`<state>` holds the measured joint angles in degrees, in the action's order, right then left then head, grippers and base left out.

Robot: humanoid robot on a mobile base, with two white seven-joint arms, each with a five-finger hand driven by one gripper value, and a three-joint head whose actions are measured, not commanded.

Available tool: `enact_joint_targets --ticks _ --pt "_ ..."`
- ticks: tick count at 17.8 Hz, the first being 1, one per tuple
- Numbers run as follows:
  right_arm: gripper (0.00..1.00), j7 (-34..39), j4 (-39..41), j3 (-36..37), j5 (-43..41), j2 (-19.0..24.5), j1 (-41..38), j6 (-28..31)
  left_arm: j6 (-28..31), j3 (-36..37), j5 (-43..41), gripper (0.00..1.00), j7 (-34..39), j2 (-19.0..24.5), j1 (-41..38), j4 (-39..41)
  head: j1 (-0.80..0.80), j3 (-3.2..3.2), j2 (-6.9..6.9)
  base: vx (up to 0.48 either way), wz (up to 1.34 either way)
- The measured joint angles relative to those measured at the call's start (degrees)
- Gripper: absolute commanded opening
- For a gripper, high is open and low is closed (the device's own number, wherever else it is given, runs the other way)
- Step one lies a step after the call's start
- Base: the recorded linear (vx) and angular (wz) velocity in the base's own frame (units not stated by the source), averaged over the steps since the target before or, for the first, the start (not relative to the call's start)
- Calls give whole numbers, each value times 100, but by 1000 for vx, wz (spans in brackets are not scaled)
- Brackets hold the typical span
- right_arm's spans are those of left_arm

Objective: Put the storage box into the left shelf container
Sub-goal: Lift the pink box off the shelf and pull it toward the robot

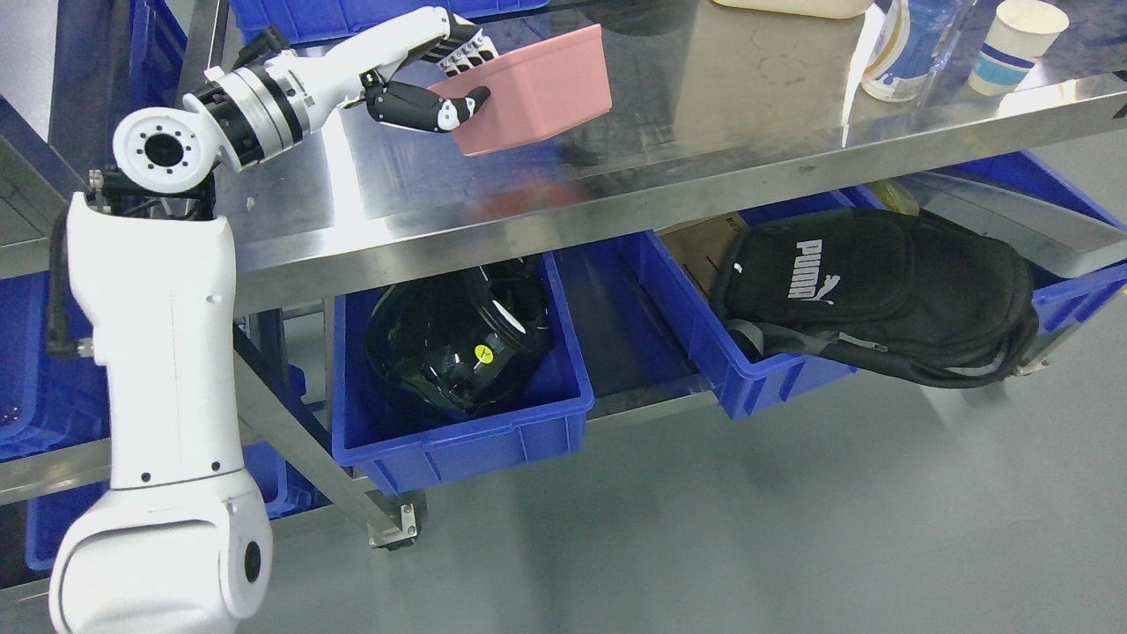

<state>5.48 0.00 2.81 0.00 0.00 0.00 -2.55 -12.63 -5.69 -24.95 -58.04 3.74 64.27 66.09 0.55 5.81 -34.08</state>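
Observation:
A pink storage box is tilted above the steel table top, its left end held by my left hand. The hand's fingers grip the box rim from above and the thumb presses its side. My left arm rises from the lower left. A blue bin on the lower shelf, left of the middle, holds a black helmet. My right hand is not in view.
A second blue bin to the right holds a black Puma bag and cardboard. A paper cup and a bottle stand at the table's far right. More blue bins sit at the far left. Grey floor lies in front.

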Motion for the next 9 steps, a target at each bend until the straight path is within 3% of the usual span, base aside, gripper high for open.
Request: enact_joint_targets --ticks 3,9 --pt "100 0 0 0 0 0 0 0 -243 -314 919 2 286 -97 -36 28 0 0 0 0 0" --pt "100 0 0 0 0 0 0 0 -1740 -467 2560 1 686 -231 -1262 498 0 0 0 0 0"
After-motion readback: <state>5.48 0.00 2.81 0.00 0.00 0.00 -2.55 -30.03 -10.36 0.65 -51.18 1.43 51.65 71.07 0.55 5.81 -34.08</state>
